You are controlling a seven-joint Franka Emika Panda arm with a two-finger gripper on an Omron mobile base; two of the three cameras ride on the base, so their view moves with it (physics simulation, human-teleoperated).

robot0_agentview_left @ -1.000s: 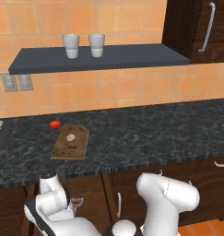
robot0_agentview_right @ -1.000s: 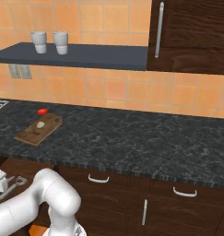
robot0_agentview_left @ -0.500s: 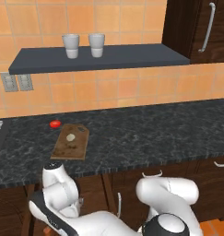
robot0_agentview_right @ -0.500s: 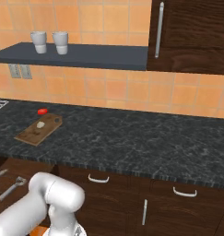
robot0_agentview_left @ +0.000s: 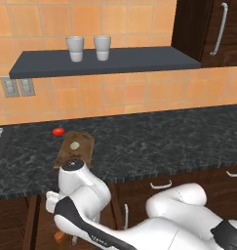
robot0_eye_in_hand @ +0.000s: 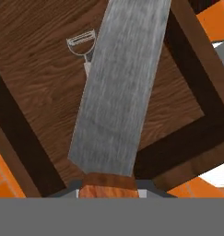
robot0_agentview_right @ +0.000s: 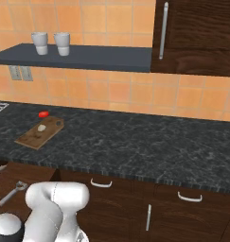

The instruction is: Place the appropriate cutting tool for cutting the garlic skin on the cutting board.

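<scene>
The cutting tool, a knife with a broad grey blade [robot0_eye_in_hand: 120, 87] and an orange handle [robot0_eye_in_hand: 109, 186], points away from the hand in the hand view. My gripper [robot0_eye_in_hand: 109, 192] is shut on that handle, above a wooden drawer floor. A bit of orange handle [robot0_agentview_left: 59, 236] shows low beside the arm in the left base view. The cutting board [robot0_agentview_left: 82, 152] [robot0_agentview_right: 31, 138] lies on the dark counter to the left. The pale garlic [robot0_agentview_left: 74, 145] [robot0_agentview_right: 41, 127] rests on it.
A grey metal peeler [robot0_eye_in_hand: 83, 46] [robot0_agentview_right: 12, 193] lies in the open drawer below the counter edge. A small red round item [robot0_agentview_left: 57, 131] [robot0_agentview_right: 43, 114] sits behind the board. Two cups [robot0_agentview_left: 88, 48] stand on the wall shelf. The arm's white elbow [robot0_agentview_left: 78, 180] rises in front of the board.
The arm's elbow has risen in front of the counter in the left base view. The jaws have closed the last bit on the knife handle.
</scene>
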